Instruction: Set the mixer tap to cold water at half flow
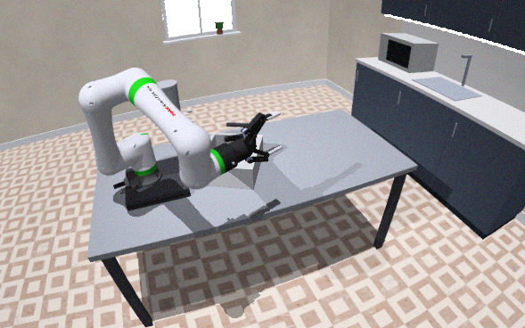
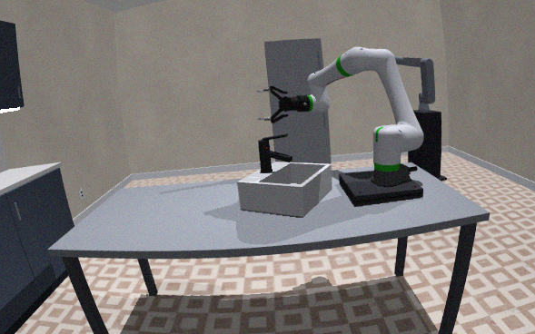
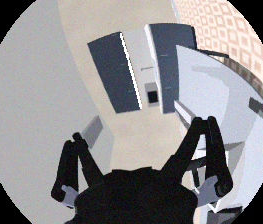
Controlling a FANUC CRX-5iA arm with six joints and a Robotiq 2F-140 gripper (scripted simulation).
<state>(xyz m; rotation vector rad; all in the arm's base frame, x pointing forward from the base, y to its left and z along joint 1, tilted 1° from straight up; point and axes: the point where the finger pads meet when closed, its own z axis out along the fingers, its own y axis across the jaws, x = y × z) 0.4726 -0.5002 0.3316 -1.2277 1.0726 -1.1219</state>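
While the gripper (image 2: 267,105) is hanging spread wide, well above the tap (image 2: 266,156), a crooked descent risks knocking the lever (image 2: 273,137) toward hot

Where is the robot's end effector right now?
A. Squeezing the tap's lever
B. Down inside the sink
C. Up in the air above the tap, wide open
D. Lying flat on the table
C: in the exterior view the end effector hangs open and empty, well above the black tap, touching nothing.
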